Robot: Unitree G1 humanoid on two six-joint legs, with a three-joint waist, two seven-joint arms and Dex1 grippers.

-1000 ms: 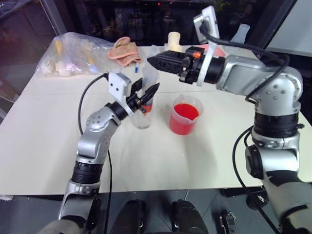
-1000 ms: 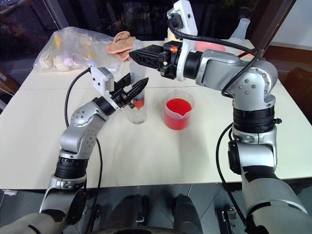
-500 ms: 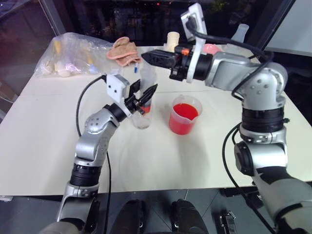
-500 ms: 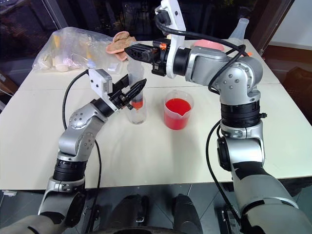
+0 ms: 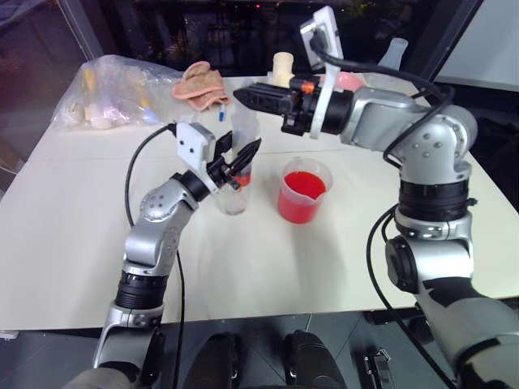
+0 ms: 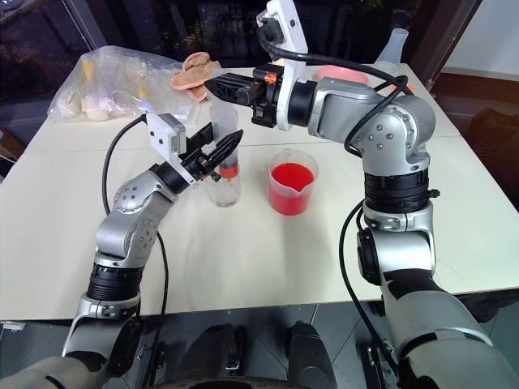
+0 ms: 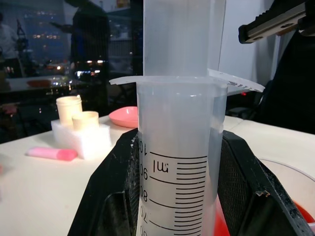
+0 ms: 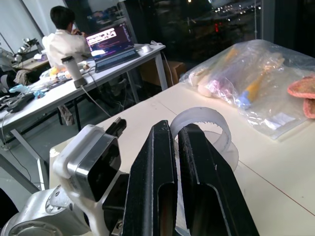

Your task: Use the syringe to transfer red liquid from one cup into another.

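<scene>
Clear plastic marks the syringe (image 7: 179,162), which the left gripper (image 6: 219,153) clamps by the barrel, upright, with its nozzle down inside the small cup (image 6: 223,186) near the middle of the table (image 6: 268,259). The right gripper (image 6: 217,84) reaches in level from the right side, its two black fingers (image 8: 197,182) drawn narrow just above the plunger's round top (image 8: 204,129); whether they pinch or merely touch the plunger I cannot tell.

Just right of the small cup stands the beaker (image 6: 291,181), well filled with red liquid (image 6: 291,176). A band of red shows low in the syringe, so my judgement is that the step in hand is emptying it into the small cup. The next move calls for a straight downward press on the plunger while the left gripper keeps the barrel upright and the nozzle inside the cup.

Pale and matte, the table carries a plastic bag of small items (image 5: 117,89) at its far left corner, an orange cloth (image 5: 199,81) at the far edge, and a pink dish (image 7: 125,116) toward the far right. Dark windows stand behind. In the right wrist view a person sits at a desk with a laptop (image 8: 106,43).
</scene>
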